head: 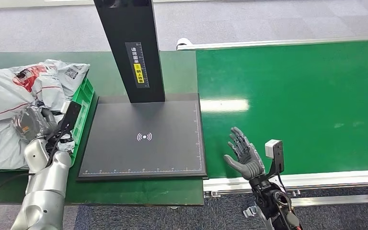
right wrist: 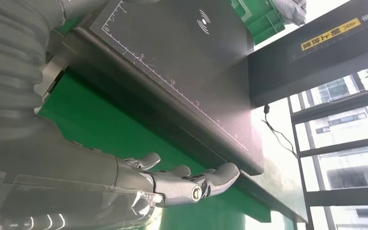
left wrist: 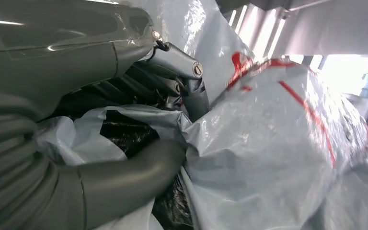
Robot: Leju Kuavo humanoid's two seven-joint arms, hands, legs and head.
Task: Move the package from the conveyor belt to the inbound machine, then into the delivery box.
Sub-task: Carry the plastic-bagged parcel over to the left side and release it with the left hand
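Looks like the task is pretty much at its last step here. A grey poly mailer package is gripped in the left hand over at the green delivery box, which is already piled with other grey mailers, so the drop into the box is judged to be all that's left, plus letting go. Nothing is seen lying on the black scanner pad of the inbound machine, and no package is seen on the visible stretch of the green conveyor belt.

The right hand is held over the belt's near edge with fingers apart and nothing in it.

The grip itself is better told from the left wrist view: thumb and fingers are clamped on crumpled plastic, pressed up against a mailer with red print. From the head view that hand is partly hidden by the mailers around it. The right wrist view adds the pad's ruled edge seen from belt level
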